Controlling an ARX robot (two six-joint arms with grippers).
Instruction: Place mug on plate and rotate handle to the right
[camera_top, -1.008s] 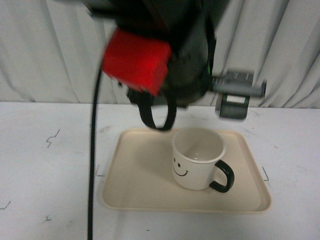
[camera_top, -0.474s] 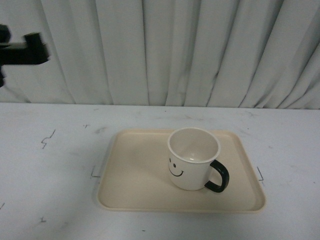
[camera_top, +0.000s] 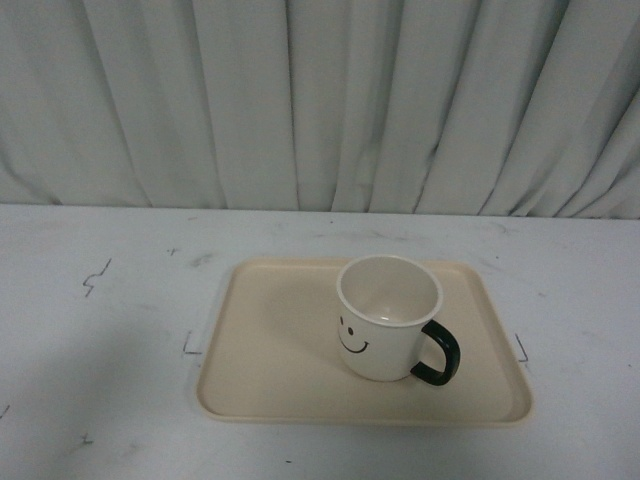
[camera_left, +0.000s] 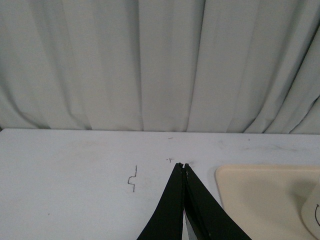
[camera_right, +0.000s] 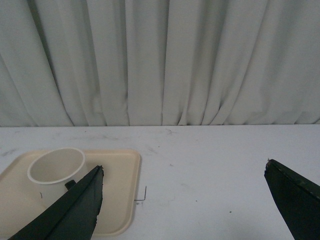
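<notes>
Task apparently complete: the mug (camera_top: 388, 315) stands upright, right of centre on the plate (camera_top: 270, 350) in the frame's lower middle, handle (camera_top: 440, 352) pointing right; my left gripper (camera_left: 182, 167) is closed and empty, and my right gripper (camera_right: 184, 167) is spread wide.

The plate (camera_top: 262, 345) lies flat on the table (camera_top: 100, 330), a little right of the middle and well forward of the curtain (camera_top: 320, 100), which hangs behind the table's far edge. The mug (camera_top: 385, 325) stands upright on the plate, in its right half (inside the rim on every side). Its handle (camera_top: 440, 355) points right and slightly forward, short of the right rim. Bare table lies all around the plate. The left gripper (camera_left: 183, 166) hangs over bare table beside the plate, apart from it. The right gripper (camera_right: 184, 166) is also over the table, with mug and plate off to one side.
</notes>
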